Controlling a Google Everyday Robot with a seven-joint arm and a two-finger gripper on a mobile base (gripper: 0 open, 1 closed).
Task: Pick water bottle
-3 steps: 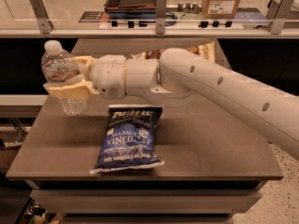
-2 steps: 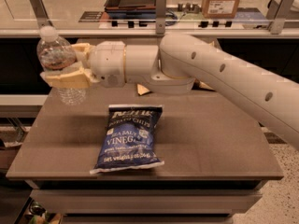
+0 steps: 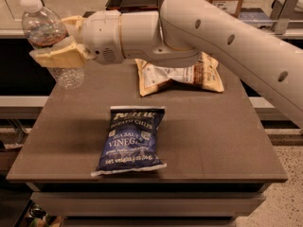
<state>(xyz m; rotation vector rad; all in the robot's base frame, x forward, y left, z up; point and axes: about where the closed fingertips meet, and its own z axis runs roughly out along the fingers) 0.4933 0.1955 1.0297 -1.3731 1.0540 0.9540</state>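
Tool point(image 3: 50, 38), upper left, raised water bottle point(image 3: 69, 76) higher.

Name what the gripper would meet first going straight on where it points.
The gripper, shut on the water bottle, points image-left; past the bottle the way looks free, though depth is unclear.

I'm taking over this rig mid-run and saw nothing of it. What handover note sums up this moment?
Gripper state: the gripper is shut on the small clear ribbed plastic water bottle with a white cap, above the far-left corner of the brown table.
Bottle: upright, gripped around its middle, seemingly off the tabletop.
Nearby: a blue chip bag lies front-centre, a tan chip bag behind it under the arm; neither touches the bottle.
Done: grasp. Left: confirm the lift holds.
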